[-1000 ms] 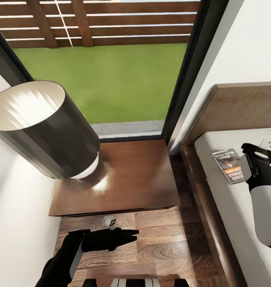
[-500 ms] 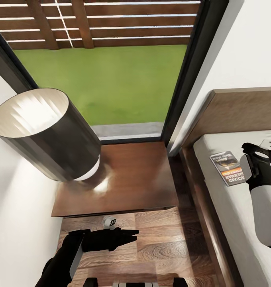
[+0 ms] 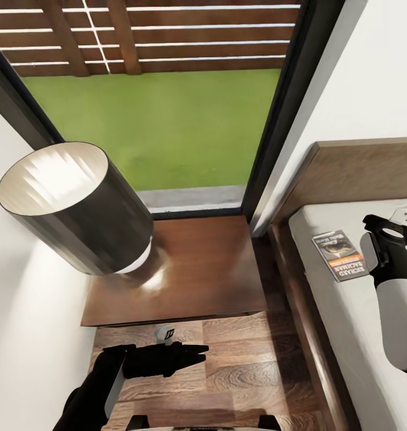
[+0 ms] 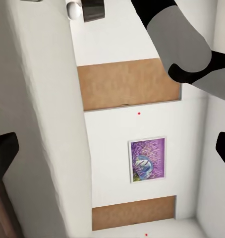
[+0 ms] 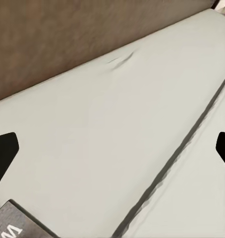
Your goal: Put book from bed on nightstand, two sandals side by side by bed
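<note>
In the head view, the book (image 3: 340, 255) is seen lying flat on the bed (image 3: 347, 311), near the headboard, just beside the right gripper (image 3: 388, 230), whose opening cannot be told here. The nightstand (image 3: 197, 269) is set between bed and wall, partly taken up by a dark lamp (image 3: 78, 209). The left gripper (image 3: 194, 353) is held open over the floor.

In the left wrist view, a framed picture (image 4: 147, 159) on a white wall is shown.

In the right wrist view, the fingertips (image 5: 4, 153) are spread wide over the mattress, a book corner (image 5: 16, 223) just below. Picking up the book is judged the step in hand; lowering onto it is needed next.
</note>
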Controlling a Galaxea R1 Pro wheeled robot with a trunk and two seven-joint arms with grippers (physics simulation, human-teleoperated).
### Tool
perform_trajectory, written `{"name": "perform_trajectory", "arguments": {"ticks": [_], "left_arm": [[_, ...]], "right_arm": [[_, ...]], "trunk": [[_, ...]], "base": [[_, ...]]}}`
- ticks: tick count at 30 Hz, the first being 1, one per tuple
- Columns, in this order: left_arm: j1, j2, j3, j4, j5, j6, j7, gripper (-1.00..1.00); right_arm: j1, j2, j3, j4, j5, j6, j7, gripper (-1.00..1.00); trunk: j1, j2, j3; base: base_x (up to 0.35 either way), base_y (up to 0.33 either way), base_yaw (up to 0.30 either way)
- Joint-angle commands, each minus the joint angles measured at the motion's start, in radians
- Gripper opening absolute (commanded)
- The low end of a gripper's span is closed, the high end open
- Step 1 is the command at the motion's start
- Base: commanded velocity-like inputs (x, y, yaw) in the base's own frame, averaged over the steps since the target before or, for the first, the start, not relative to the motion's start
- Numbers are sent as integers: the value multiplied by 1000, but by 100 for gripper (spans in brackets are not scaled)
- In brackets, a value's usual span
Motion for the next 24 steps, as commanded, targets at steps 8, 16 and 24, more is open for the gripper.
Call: {"name": "perform_trajectory", "arguments": {"ticks": [8, 16, 24], "left_arm": [[0, -1, 2, 0, -3, 11, -5, 100], [0, -1, 2, 1, -3, 11, -5, 100], [0, 0, 2, 1, -5, 11, -5, 100]], "right_arm": [[1, 0, 1, -2, -4, 5, -3, 100], [2, 0, 1, 0, -14, 21, 2, 100], [3, 8, -2, -16, -24, 187, 4, 100]], "trunk": [[-31, 56, 25], [-61, 112, 50], [-92, 168, 75]], "base": [[0, 0, 0], [0, 0, 0], [0, 0, 0]]}}
